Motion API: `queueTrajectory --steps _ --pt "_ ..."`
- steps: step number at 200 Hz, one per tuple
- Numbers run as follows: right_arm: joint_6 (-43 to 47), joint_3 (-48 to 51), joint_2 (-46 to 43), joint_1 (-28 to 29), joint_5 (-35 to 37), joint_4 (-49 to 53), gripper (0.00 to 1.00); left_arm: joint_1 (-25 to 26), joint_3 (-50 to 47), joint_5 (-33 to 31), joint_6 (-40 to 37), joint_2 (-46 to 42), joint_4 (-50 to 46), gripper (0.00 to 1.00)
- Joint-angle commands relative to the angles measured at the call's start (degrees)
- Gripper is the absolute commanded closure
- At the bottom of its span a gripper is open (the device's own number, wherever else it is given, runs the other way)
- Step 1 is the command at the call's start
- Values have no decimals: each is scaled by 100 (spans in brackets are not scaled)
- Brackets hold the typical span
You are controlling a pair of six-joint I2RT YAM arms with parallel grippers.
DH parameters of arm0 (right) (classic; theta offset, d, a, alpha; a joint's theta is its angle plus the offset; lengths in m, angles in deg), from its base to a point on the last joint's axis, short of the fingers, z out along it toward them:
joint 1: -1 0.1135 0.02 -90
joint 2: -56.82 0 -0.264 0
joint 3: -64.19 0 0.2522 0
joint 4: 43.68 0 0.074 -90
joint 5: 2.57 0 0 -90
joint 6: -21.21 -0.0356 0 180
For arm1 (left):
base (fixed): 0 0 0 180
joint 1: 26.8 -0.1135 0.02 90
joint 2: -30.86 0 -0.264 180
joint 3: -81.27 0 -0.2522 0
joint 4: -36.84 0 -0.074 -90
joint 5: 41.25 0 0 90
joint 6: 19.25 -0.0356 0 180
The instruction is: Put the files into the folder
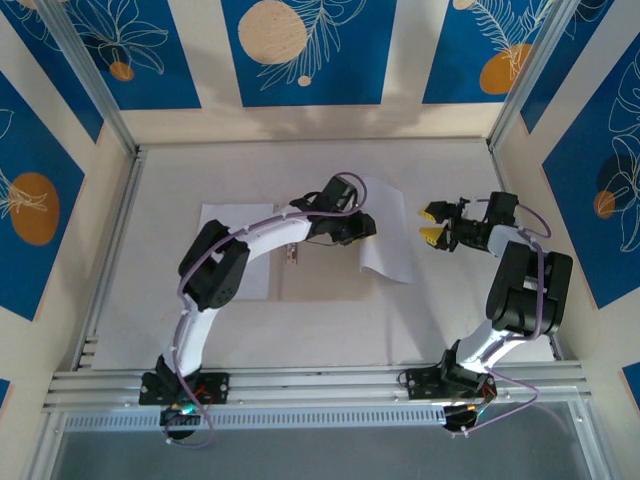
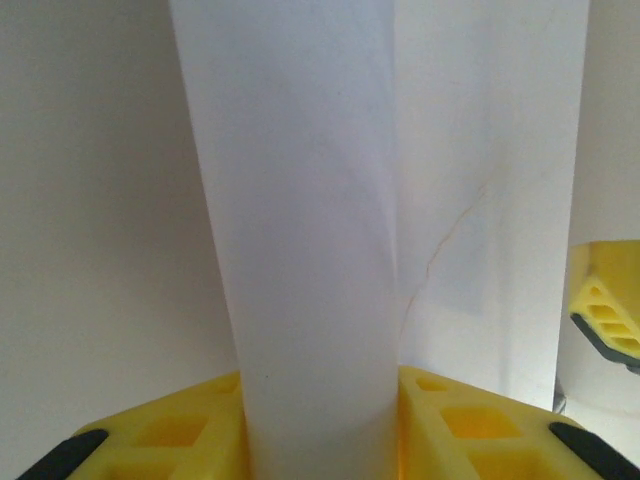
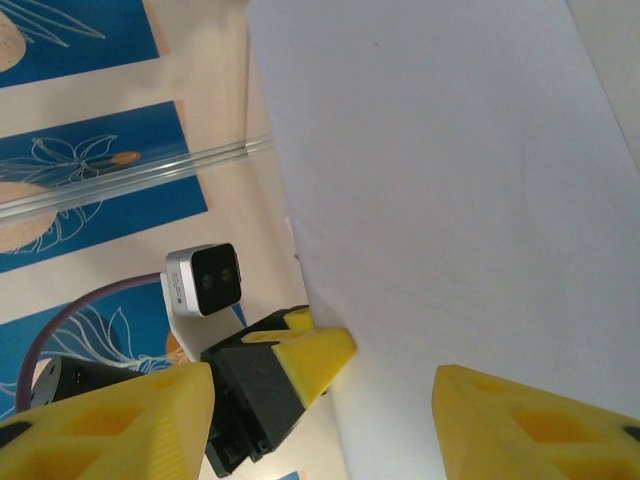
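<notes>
Left gripper (image 1: 352, 226) clamps white sheet (image 1: 392, 240) between yellow fingers (image 2: 470, 430) at desk (image 1: 450, 320) centre, sheet spreading toward right edge. Right gripper (image 1: 431, 223) hovers, jaws apart, just beside sheet's right edge. Second sheet (image 1: 235, 250) lies flat, touching folder (image 1: 320, 280), nearer left edge.

Two robot arms, the left arm (image 1: 215, 290) at seven o'clock and the right arm (image 1: 520, 290) at four, had white and black links with thin purple cables (image 3: 90, 298) looped alongside. Yellow hollow-celled fingers (image 3: 110, 420) carried black pads (image 2: 60, 455); a small silver camera (image 3: 205, 285) sat on one wrist.
</notes>
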Motion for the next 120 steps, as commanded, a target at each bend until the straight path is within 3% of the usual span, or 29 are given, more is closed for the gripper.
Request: queueTrajectory --steps 1,36,120 --pt "-347 179 -177 96 -440 -383 37 -160 -510 396 187 -538 393 64" --pt "-1177 676 -135 226 -794 -1567 35 -407 -1453 622 321 -1167 811 64" --pt "-1895 1407 164 779 -743 -2889 32 -948 -2768 1069 575 -2184 1410 67"
